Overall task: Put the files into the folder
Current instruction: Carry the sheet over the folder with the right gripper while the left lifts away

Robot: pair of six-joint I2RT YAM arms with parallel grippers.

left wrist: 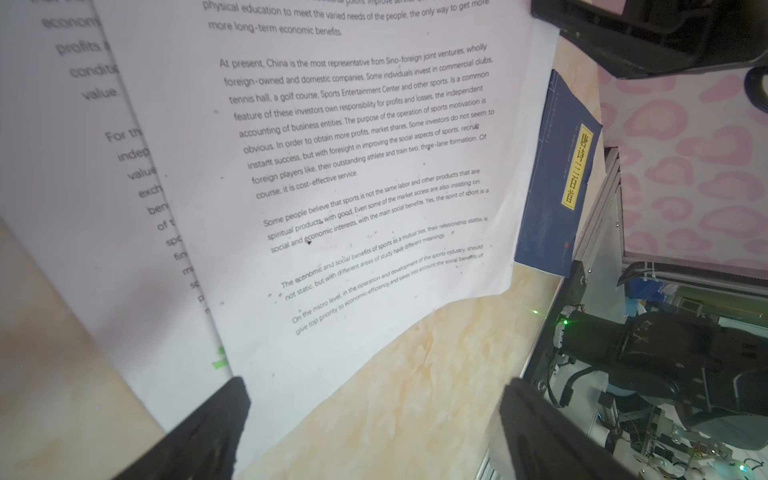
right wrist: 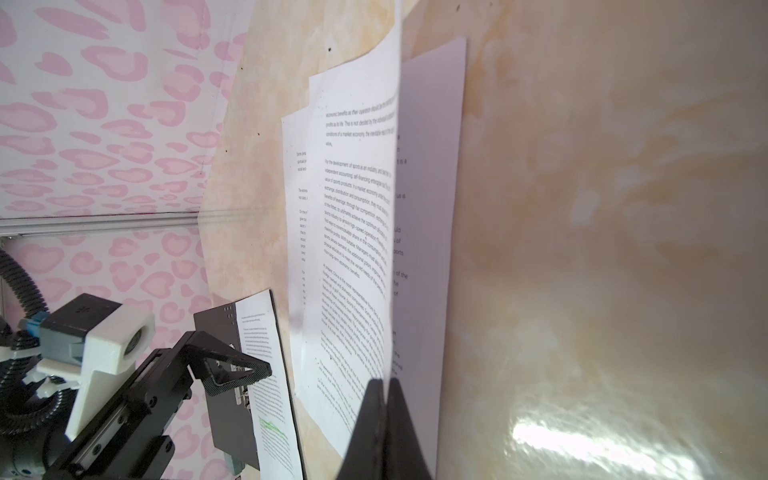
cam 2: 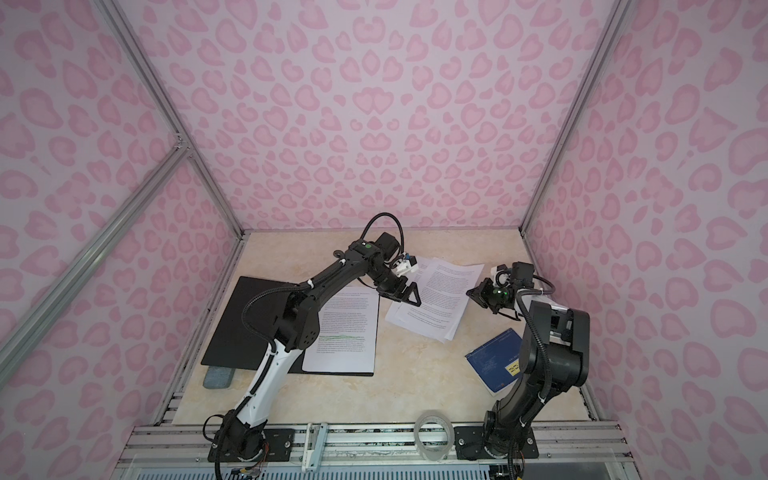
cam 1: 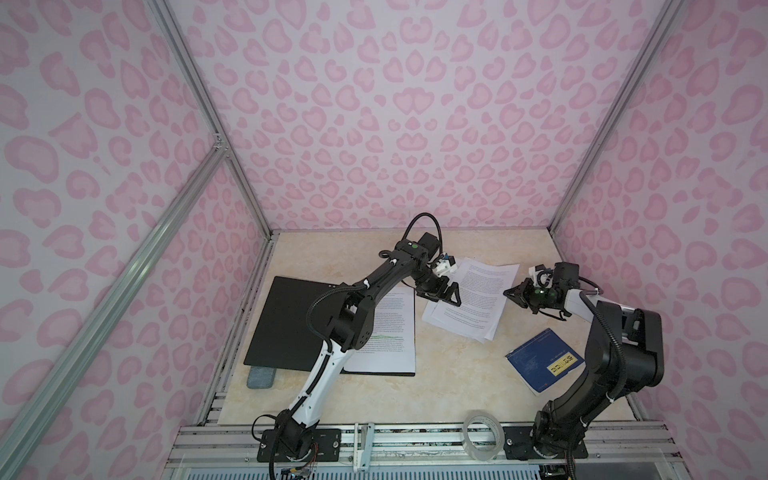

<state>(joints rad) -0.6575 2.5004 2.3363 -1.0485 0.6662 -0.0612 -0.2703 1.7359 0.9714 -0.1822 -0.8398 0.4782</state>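
My right tool point(right wrist: 384, 386) pinches the top white printed paper sheet point(right wrist: 353, 249); the open black folder point(cam 1: 286, 324) lies leftward, past my spread left tool point(cam 1: 457, 296).

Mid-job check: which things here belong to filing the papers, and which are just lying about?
Job: open folder; sheet lying in it; loose sheets, top one pinched by right gripper; left gripper, open.
Lying about: blue booklet; tape roll; grey pad.

Blue booklet point(cam 1: 540, 361) right; tape roll point(cam 1: 466, 434) on front rail; grey pad point(cam 1: 259, 378) left.
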